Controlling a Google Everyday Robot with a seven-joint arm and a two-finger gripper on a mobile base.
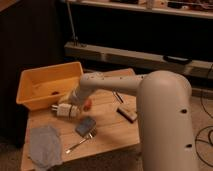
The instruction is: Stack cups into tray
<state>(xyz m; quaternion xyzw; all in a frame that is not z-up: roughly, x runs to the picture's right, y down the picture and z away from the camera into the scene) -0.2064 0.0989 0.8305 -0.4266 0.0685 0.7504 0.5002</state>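
Camera view: gripper low over table, just beside tray; finger state can't tell; sponge near.

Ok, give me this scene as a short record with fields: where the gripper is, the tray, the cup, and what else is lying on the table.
gripper: low over the table, just in front of the tray, at the white cup
white cup: on its side at the gripper, outside the tray
tray: yellow-orange, back left of the table; a small dark item inside, unclear
sponge: blue-grey, on the table right of the cup
cloth: grey, front left
fork: in front of the sponge
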